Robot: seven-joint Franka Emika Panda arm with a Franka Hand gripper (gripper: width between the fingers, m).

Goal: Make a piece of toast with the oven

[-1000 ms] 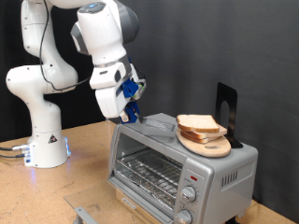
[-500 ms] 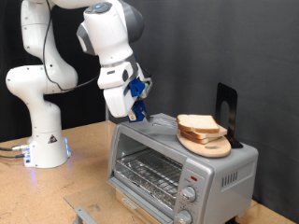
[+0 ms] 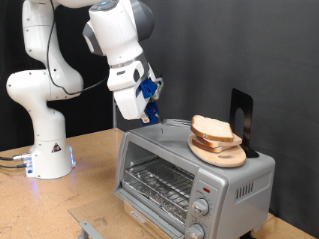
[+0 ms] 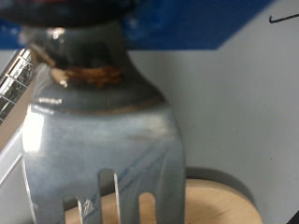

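My gripper (image 3: 148,104) hangs above the exterior view's left end of the silver oven (image 3: 234,181), shut on a metal fork. In the wrist view the fork (image 4: 103,140) fills the picture, tines pointing at the round wooden board (image 4: 217,198). Two pale bread slices lie stacked on that board (image 3: 221,156) on the oven's roof; the upper slice (image 3: 211,127) is nearest the fork. The gripper is a little to the exterior view's left of the bread, apart from it. The oven's wire rack (image 3: 155,184) shows in its front, with two knobs (image 3: 202,207) at its right.
A black upright stand (image 3: 241,118) is behind the board on the oven roof. The arm's white base (image 3: 45,149) stands on the wooden table (image 3: 90,174) at the exterior view's left. A grey metal piece (image 3: 88,227) lies at the bottom edge.
The gripper with the fork has moved to the exterior view's right and slightly up, closer to the bread slices. The upper bread slice has tilted up at its left; board and oven have not moved.
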